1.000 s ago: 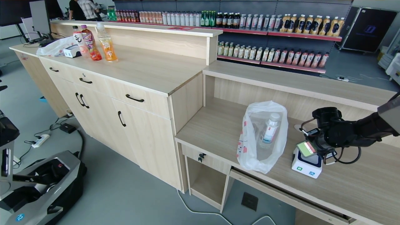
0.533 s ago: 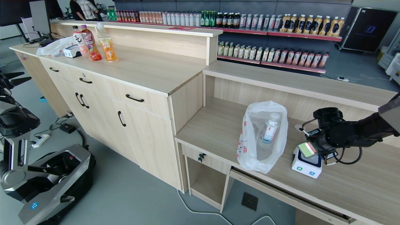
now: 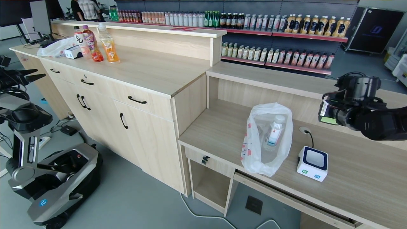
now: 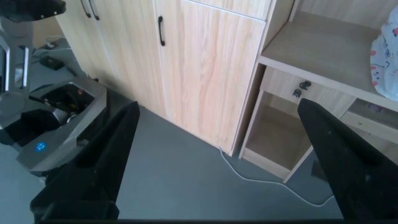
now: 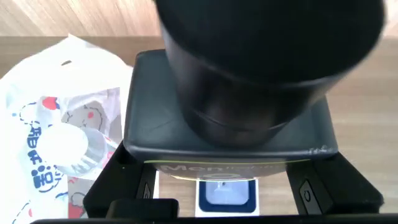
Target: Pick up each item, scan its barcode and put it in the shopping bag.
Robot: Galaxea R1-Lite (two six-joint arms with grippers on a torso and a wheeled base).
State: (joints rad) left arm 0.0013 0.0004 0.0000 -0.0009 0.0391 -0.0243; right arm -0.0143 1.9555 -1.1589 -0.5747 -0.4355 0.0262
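My right gripper [image 3: 329, 115] hangs above the counter's right end, shut on a small dark package [image 3: 323, 108] with a green and white label. In the right wrist view the package [image 5: 230, 130] sits between the fingers [image 5: 127, 194], over the white barcode scanner [image 5: 227, 193]. The scanner [image 3: 312, 163] stands on the lower counter, right of the white shopping bag [image 3: 254, 149]. A clear bottle [image 3: 274, 129] stands inside the bag [image 5: 43, 118]. Out of the head view, over the floor, my left gripper [image 3: 24, 78] [image 4: 224, 162] is open with nothing in it.
The raised counter [image 3: 152, 70] at left carries three drink bottles [image 3: 95, 43], a second scanner [image 3: 73, 52] and another bag [image 3: 54, 48]. Stocked drink shelves [image 3: 273, 35] line the back. A cabinet [image 4: 205, 68] and cables on the floor lie in front of the left gripper.
My right gripper has risen up and to the right from just above the scanner, carrying the package. The left arm has stayed still.
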